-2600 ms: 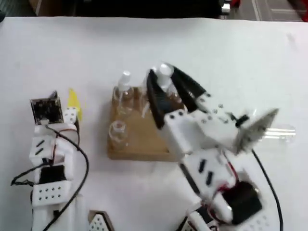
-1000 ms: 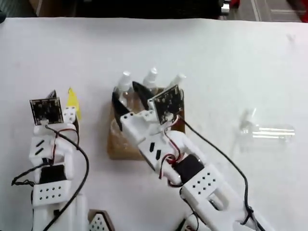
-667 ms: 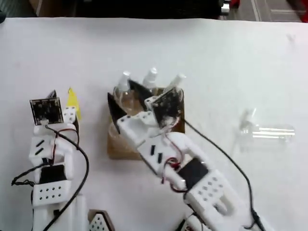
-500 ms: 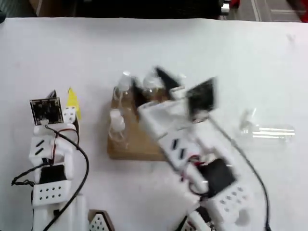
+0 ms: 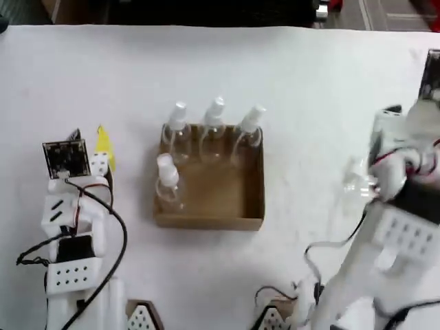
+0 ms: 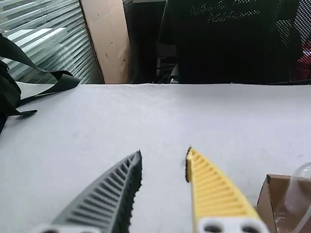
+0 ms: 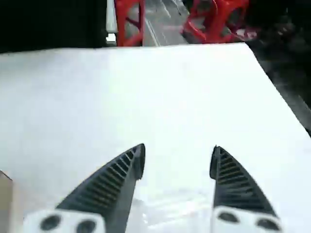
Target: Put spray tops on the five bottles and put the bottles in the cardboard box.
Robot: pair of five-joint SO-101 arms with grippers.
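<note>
Your white worktop [image 5: 309, 82] runs back to window blinds [image 6: 39, 39] and red frames [image 7: 194, 14]. The cardboard box [image 5: 206, 221] holds four spray-topped bottles [image 5: 214, 134]. The fifth bottle [image 5: 354, 179] lies right of the box by your right gripper [image 7: 178, 160], fingers parted, empty. Left of the box, the left gripper [image 6: 163, 162] is parted too.

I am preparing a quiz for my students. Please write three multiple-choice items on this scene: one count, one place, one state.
1. How many bottles stand in the cardboard box? A) two B) four C) five
2. Where is the remaining bottle? A) lying on the table B) in the box C) on the box's rim
3. The right gripper is: A) open B) shut on a bottle C) shut on a spray top
Key: 1B, three behind, one in front. 2A, it lies flat, apart from the box. 3A, its jaws stand apart, empty.
</note>
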